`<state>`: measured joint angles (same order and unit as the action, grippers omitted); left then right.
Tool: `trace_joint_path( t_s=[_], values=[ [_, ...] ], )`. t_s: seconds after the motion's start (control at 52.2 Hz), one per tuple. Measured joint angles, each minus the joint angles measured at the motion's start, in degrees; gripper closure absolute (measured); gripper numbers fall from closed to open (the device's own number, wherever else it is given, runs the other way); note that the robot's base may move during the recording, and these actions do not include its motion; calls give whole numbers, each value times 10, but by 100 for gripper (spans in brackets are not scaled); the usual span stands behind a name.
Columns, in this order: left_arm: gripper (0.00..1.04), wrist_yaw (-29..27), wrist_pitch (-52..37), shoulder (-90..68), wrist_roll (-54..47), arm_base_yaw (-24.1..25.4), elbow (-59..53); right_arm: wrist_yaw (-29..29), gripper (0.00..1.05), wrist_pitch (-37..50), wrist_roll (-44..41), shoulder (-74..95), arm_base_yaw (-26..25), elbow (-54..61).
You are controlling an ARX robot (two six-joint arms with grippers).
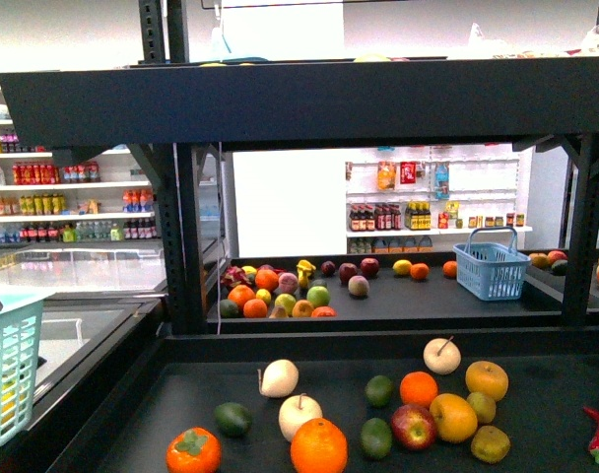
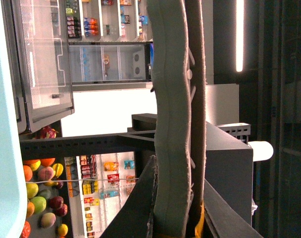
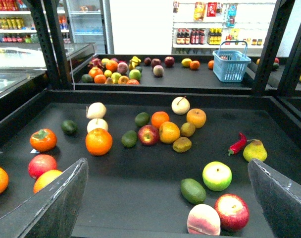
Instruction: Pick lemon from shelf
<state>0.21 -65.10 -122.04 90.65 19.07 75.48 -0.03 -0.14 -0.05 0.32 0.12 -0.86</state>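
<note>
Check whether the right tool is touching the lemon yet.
Apart. The right wrist view shows the right tool open over bare tray, with the lemon farther ahead in the fruit cluster, dark tray plainly visible between them.

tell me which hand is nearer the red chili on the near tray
Right. The right hand hangs open over the near tray, the chili just ahead on its right side. The left hand is off by the teal basket at the left.
</note>
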Motion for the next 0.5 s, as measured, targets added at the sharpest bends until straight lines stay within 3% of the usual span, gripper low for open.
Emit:
trace_joint_path(
  t_s=[0.498],
  values=[
    [94, 10, -87, -21, 7, 6, -43, 0, 8, 0, 0, 0, 0, 0]
  ],
)
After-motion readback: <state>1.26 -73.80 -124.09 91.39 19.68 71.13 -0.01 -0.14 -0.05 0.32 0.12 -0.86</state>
